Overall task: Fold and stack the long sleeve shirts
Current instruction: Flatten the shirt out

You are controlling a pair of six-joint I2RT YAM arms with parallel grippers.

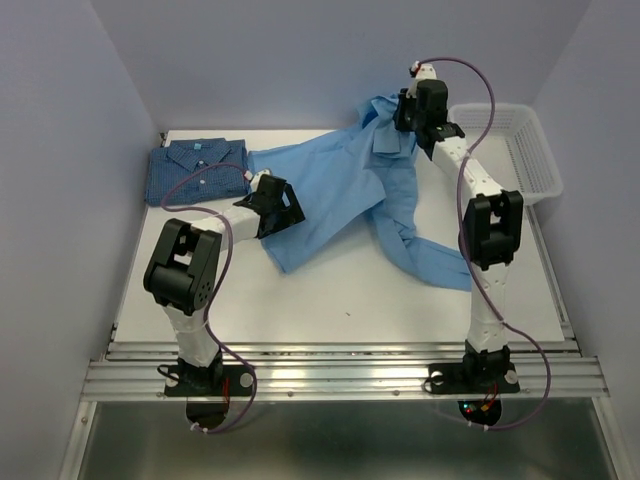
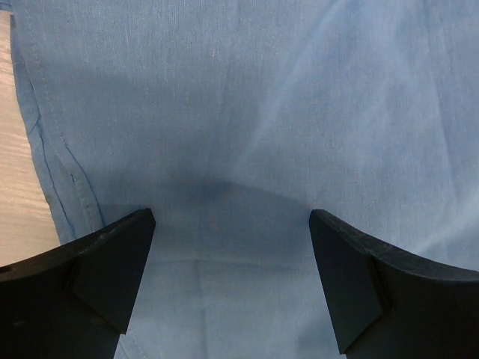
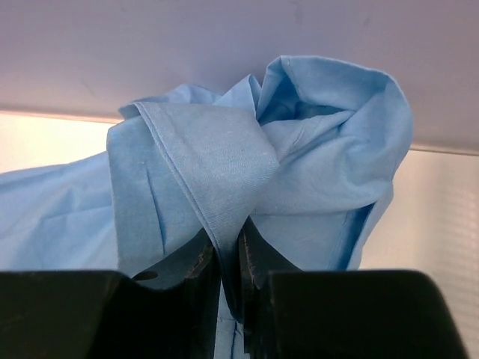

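Right jaws clench a bunched fold of smooth sky-blue shirt; left jaws gape above it.

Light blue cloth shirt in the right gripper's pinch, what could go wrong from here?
The right gripper pinches only a thin fold of the light sky-blue cloth shirt, so it may slip out under a pull. The open left gripper grips nothing, so a pull could drag the whole shirt and bunch it.

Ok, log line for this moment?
left hand open over light blue shirt | right hand shut on its bunched edge | checked shirt folded, far left
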